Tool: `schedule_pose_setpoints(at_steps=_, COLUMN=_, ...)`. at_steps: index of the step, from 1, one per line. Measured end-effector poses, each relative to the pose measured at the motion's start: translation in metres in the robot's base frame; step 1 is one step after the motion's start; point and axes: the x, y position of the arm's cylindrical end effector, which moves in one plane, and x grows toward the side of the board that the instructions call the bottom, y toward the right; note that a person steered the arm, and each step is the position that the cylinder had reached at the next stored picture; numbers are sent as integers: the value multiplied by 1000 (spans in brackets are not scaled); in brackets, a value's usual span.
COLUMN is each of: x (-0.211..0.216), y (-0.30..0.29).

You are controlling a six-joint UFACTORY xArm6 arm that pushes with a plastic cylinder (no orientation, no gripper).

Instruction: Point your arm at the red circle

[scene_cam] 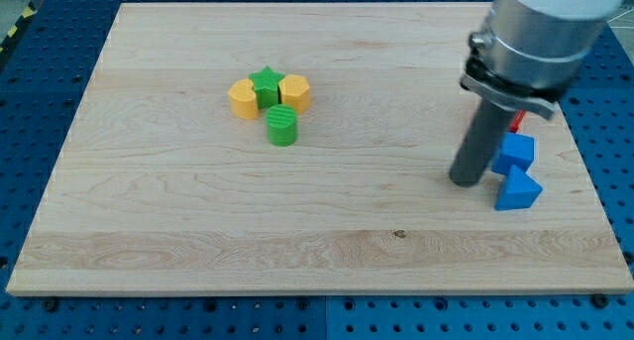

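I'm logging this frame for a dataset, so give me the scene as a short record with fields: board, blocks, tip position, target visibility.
board: wooden board on a blue pegboard
left cluster: yellow block, green star, second yellow block, green cylinder, packed together
right group: blue block above blue triangular block, close together
my tip, just left of the blue blocks
target: red block only a sliver, mostly hidden behind the arm; shape cannot be told
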Motion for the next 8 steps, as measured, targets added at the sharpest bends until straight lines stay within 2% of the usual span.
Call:
schedule_pose_setpoints(at_steps=1, x=-48, y=-21)
schedule_pose_setpoints(at_steps=3, x=-81, y=-7)
schedule_pose_setpoints(at_steps=4, x=-135, y=49)
schedule_pose_setpoints(at_steps=5, x=-153, y=103)
schedule_pose_setpoints(at_steps=6, x=-159, y=114)
schedule_pose_setpoints(at_steps=7, x=-155, y=149)
schedule_pose_setpoints(at_steps=8, x=-141, y=153)
